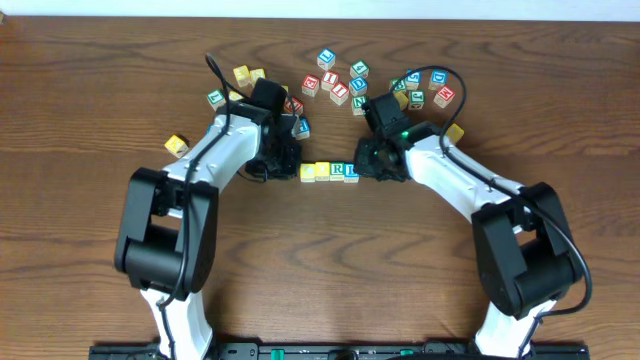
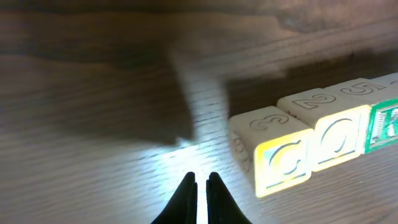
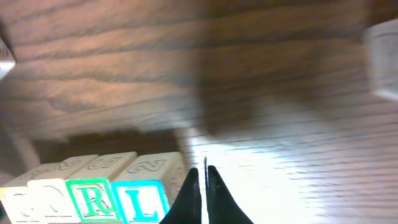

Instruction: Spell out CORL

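Four wooden cubes stand side by side in a row on the table between my two grippers: a yellow C cube (image 1: 308, 172) (image 2: 281, 160), a yellow O cube (image 1: 322, 170) (image 2: 337, 142), a green-framed R cube (image 1: 338, 169) (image 3: 93, 199) (image 2: 384, 127) and a blue-framed L cube (image 1: 351, 172) (image 3: 140, 200). My left gripper (image 1: 287, 163) (image 2: 201, 178) is shut and empty, just left of the C cube. My right gripper (image 1: 372, 165) (image 3: 201, 172) is shut and empty, right beside the L cube.
A cluster of several loose alphabet cubes (image 1: 340, 85) lies at the back of the table behind the row. A yellow cube (image 1: 177, 146) sits apart at the left, another (image 1: 454, 133) at the right. A blurred pale cube (image 3: 382, 59) shows at the right wrist view's right edge.
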`<control>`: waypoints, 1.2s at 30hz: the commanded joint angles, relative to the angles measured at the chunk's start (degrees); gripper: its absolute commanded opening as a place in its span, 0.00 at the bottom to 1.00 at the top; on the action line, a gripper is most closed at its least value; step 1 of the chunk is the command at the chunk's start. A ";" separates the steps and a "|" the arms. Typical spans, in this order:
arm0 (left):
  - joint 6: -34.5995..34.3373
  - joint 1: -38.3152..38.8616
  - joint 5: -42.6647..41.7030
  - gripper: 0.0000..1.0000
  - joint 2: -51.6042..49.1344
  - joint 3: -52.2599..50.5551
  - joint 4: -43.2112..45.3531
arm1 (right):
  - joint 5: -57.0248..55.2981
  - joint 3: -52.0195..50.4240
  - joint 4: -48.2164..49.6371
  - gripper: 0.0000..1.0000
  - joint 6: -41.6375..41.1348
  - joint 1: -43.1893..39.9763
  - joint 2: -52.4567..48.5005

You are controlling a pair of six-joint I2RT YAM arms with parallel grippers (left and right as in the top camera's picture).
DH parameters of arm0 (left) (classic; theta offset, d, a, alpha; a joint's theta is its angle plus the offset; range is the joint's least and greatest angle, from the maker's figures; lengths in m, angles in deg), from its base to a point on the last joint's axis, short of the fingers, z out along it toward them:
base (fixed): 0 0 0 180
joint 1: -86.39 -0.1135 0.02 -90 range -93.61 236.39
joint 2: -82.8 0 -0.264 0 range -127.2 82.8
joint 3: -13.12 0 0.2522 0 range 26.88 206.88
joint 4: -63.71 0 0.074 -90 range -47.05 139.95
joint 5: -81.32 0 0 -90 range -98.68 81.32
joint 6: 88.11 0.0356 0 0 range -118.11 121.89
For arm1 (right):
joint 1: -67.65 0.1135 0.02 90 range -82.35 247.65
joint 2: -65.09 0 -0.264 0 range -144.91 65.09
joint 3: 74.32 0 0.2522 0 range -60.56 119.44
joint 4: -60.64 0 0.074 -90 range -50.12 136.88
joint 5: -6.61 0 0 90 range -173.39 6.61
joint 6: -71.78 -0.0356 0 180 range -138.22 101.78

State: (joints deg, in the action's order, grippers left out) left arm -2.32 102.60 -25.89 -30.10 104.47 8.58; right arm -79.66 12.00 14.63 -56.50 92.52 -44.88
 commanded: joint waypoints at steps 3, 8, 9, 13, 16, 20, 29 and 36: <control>0.57 -5.68 4.74 0.11 12.87 3.23 -1.29 | -2.27 -0.20 -1.75 0.02 6.01 -4.07 11.56; 0.57 -12.94 5.35 0.42 26.67 3.23 -1.42 | -2.29 -0.20 -6.86 0.13 8.63 -6.43 25.92; 0.57 -14.58 5.35 0.98 29.16 3.23 -1.42 | -2.32 -0.20 -8.85 0.27 9.31 -7.37 30.73; 0.57 -18.78 5.33 0.97 35.76 3.23 -1.44 | -2.32 -0.20 -13.00 0.99 11.82 -10.10 44.89; 0.55 -19.08 5.31 0.98 37.13 3.23 -1.42 | -2.29 -0.22 -15.67 0.99 11.80 -10.32 53.11; 0.57 -19.08 5.31 0.98 36.85 3.23 -1.44 | -2.29 -0.22 -18.47 0.99 11.78 -10.21 61.44; 0.57 -19.08 5.31 0.98 36.54 3.23 -1.44 | -9.14 -0.31 -26.25 0.99 12.26 -10.21 70.66; 0.57 -19.08 5.31 0.98 36.54 3.23 -1.44 | -13.14 -17.62 -11.10 0.99 21.07 -13.49 72.72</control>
State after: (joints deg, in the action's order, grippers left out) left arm -2.30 83.80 -20.76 6.53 107.18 7.10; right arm -92.12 2.18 -3.00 -42.20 81.24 26.70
